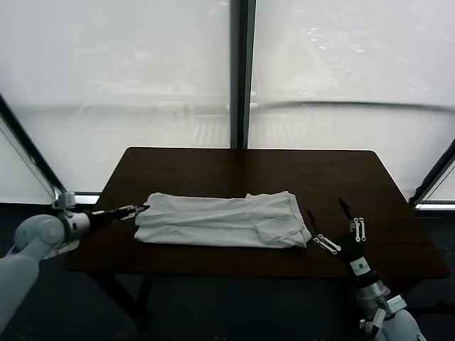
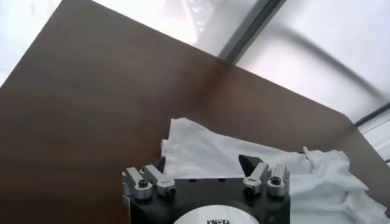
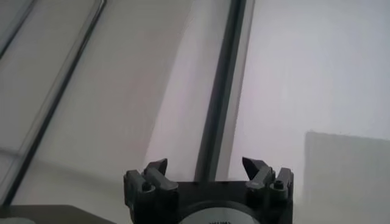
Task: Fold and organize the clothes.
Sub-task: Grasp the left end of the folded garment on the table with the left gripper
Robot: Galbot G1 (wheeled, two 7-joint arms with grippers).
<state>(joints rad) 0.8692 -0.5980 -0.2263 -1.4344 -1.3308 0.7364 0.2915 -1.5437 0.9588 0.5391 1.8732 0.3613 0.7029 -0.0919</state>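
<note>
1. The T-shirt [image 1: 220, 220] lies on the dark brown bench [image 1: 213, 170], folded into a long band that runs from left to right across the near half of the top. It sits a little left of the bench's middle and stops short of the near edge.
2. Only plain pale fabric shows in the head view — no print is visible on the upper side. The right end of the band is thicker and more creased, with folds bunched together there.
3. The left gripper [image 1: 139, 209] is at the left end of the shirt, low over the bench, its arm reaching in from the left edge. Its fingers stand wide apart and hold nothing; the tips are right at the cloth's edge, though contact cannot be told.
4. In the left wrist view the left gripper [image 2: 204, 167] points at the shirt's rumpled end [image 2: 244, 158], with one dark fingertip [image 2: 248, 163] in front of the white fabric.
5. The right gripper [image 1: 325, 222] is just beside the shirt's right end, above the near right part of the bench, tilted upward. Its fingers are spread wide — nothing between them.
6. The right wrist view shows the right gripper [image 3: 204, 165] aimed at the bright window panes and a dark upright window post [image 3: 222, 91].
</note>
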